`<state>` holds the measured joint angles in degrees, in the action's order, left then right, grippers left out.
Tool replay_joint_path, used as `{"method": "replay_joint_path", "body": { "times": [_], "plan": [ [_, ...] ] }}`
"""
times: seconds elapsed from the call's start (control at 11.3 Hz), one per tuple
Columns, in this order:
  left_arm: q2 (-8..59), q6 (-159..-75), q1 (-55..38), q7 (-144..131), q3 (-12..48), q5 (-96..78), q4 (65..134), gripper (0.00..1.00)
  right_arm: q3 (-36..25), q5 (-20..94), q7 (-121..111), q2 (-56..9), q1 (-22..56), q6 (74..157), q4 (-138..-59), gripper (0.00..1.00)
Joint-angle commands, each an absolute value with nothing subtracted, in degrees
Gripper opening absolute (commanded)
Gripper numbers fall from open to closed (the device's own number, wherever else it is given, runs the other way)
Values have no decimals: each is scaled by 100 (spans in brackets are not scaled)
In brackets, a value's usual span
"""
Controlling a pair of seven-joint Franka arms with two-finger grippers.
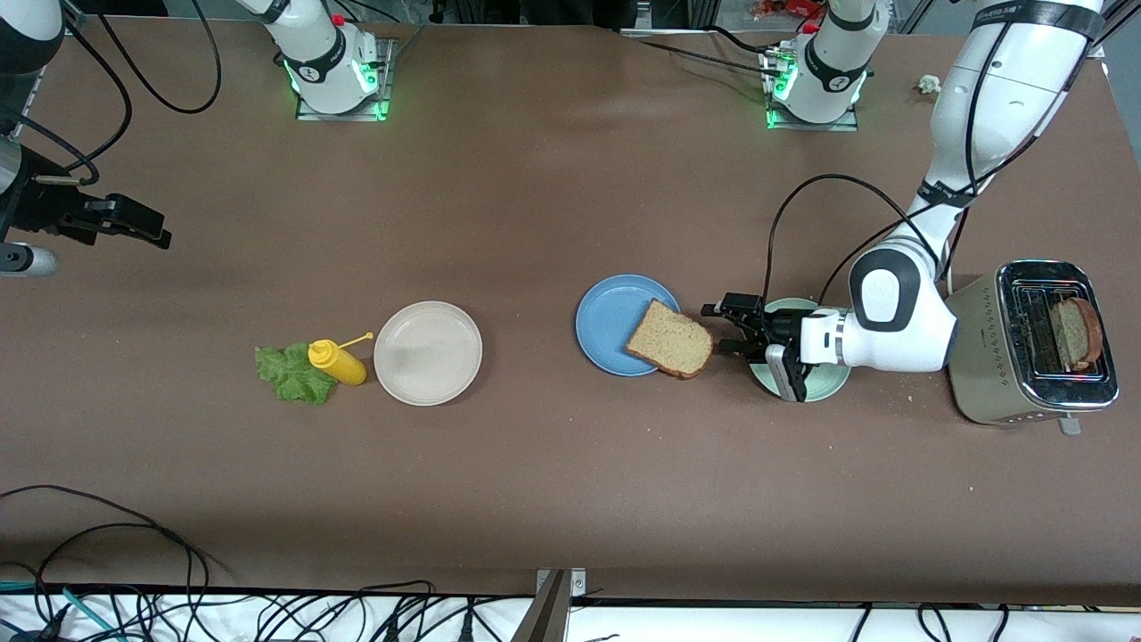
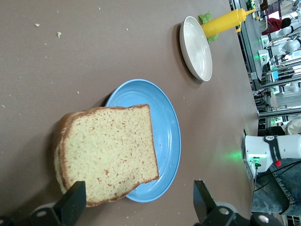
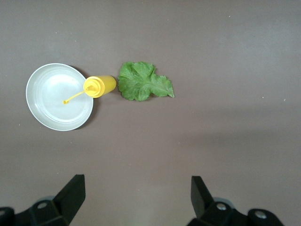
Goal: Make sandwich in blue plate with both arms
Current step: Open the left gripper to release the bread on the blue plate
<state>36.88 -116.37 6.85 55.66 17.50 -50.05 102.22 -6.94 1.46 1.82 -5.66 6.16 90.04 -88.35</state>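
One slice of brown bread [image 1: 670, 341] lies partly in the blue plate [image 1: 611, 321], its crust end overhanging the rim toward the left arm's end of the table. My left gripper [image 1: 722, 327] is open just beside that overhanging end, over the pale green plate [image 1: 829, 379]. In the left wrist view the bread [image 2: 108, 150] rests on the blue plate [image 2: 167, 127], and nothing is held between the spread fingers of the left gripper [image 2: 139, 184]. A second slice [image 1: 1079, 332] stands in the toaster [image 1: 998, 357]. The lettuce leaf [image 1: 290, 373] [image 3: 141, 82] lies flat on the table. My right gripper [image 1: 151, 230] [image 3: 136, 180] waits open and empty, high over the right arm's end.
A yellow squeeze bottle [image 1: 339, 361] [image 3: 101, 85] lies between the lettuce and a cream-white plate [image 1: 428, 352] [image 3: 59, 96]. The toaster stands at the left arm's end. Crumbs dot the brown table. Cables run along the edge nearest the front camera.
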Motion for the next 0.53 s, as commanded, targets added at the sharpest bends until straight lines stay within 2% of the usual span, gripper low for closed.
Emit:
{"method": "replay_joint_path", "body": {
  "times": [0.0, 0.44],
  "plan": [
    [3534, -11751, 607, 5423, 1723, -4799, 10345, 100, -694, 237, 132, -702, 615, 8991, -8771, 100],
    [2761, -11707, 598, 3686, 1767, -3072, 10170, 100, -747, 342, -588, -1194, 493, 9413, -8754, 100]
  ]
}}
